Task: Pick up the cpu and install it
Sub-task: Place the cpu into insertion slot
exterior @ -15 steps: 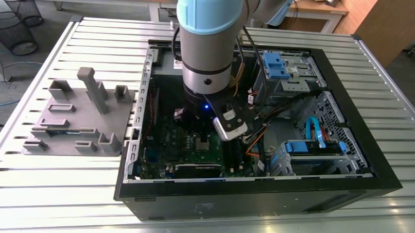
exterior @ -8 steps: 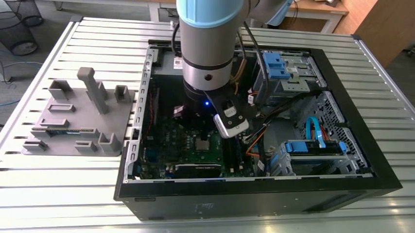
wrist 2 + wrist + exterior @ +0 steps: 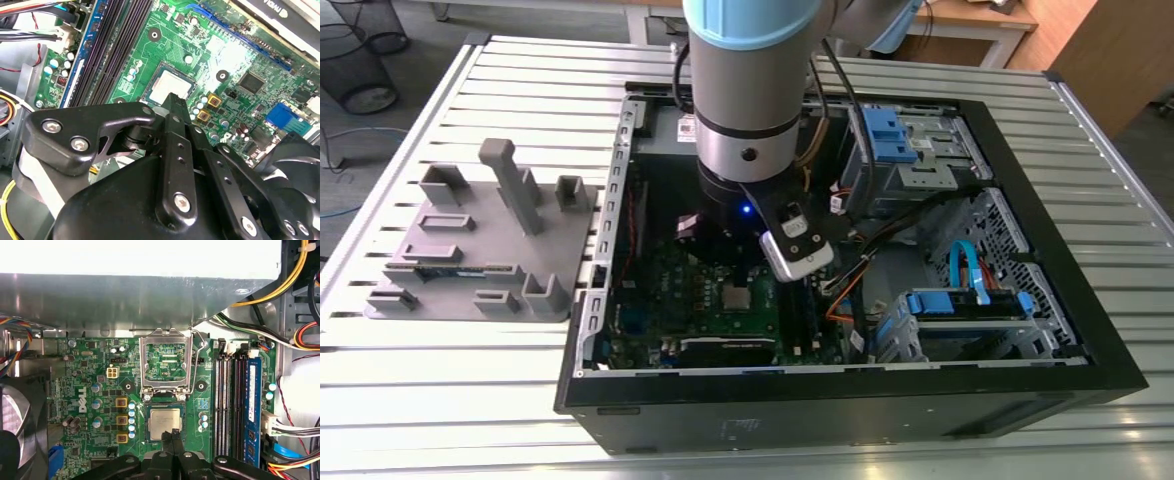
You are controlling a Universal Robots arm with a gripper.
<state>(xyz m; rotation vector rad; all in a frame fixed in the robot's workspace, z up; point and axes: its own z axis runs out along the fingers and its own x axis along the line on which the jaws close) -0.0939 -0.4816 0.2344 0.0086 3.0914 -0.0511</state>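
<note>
While one cpu (image 3: 165, 422) lies on one green board (image 3: 75, 385) | one gripper (image 3: 173, 433) just over it | closed, empty

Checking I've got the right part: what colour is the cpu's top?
The cpu top is dull silver-grey, clearest in the first wrist view.

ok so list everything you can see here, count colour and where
cpu: 1, silvery, lying in the motherboard's socket
socket frame: 1, metal, flipped open beside the cpu
motherboard: 1, green, inside the case
case: 1, black, open, on the table
block tray: 1, grey, on the table, at the exterior view's left of the case
table: 1, silver slats, under everything
arm: 1, grey and light blue, over the case
claw: 1, black, shut, tips over the cpu's edge
</note>
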